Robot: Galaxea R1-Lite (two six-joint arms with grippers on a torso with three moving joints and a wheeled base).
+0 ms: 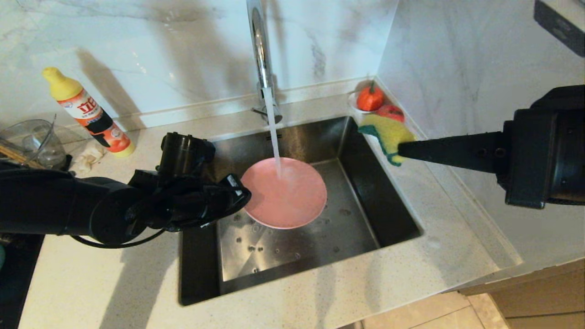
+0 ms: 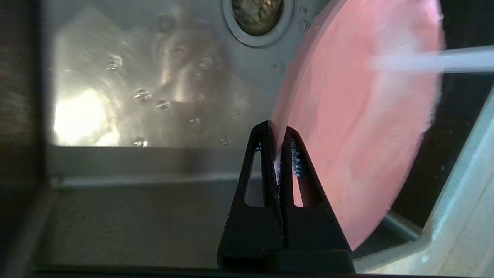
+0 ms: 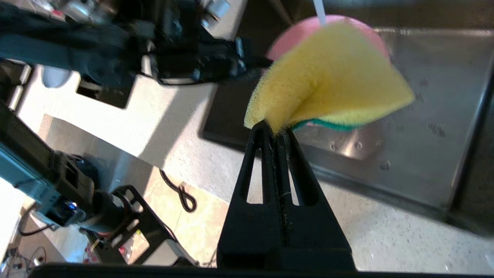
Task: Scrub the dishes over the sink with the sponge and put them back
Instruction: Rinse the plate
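Pink plate [image 1: 285, 194] held tilted over the sink [image 1: 365, 219], centre of the head view, with the faucet [image 1: 261, 55] stream landing on its face. Left gripper [image 1: 244, 194] jaws pinching the plate's rim at its left edge. Right gripper [image 1: 402, 150] jaws pressed tight on one end of the yellow sponge [image 1: 386, 135], held at upper right of the frame above the sink's right edge, well apart from the plate.

Handling, as judgement: plate stiff, light, thin-rimmed, and wet, so likely slippery in an edge pinch; scrubbing pressure far from the grip could lever it loose, so better pressed near the held side. Probably breakable if dropped into steel basin. Sponge soft and very light, folds under the pinch; end grip leaves most of the foam free for wiping, green scouring layer on one face.

Views: left wrist view shows the rim sandwiched between left gripper [image 2: 277, 129] jaws, plus the drain strainer [image 2: 257, 15] at top centre, hidden behind the plate in the head view. Right wrist view shows the sponge [image 3: 328, 88] creased at the right gripper [image 3: 276, 131] and green layer underneath. Head view alone shows detergent bottle [image 1: 89, 112] upper left on the worktop [image 1: 114, 283], and red fruit [image 1: 370, 98] in the back corner. Teal item, likely the bowl, just seen at the head view's left edge.
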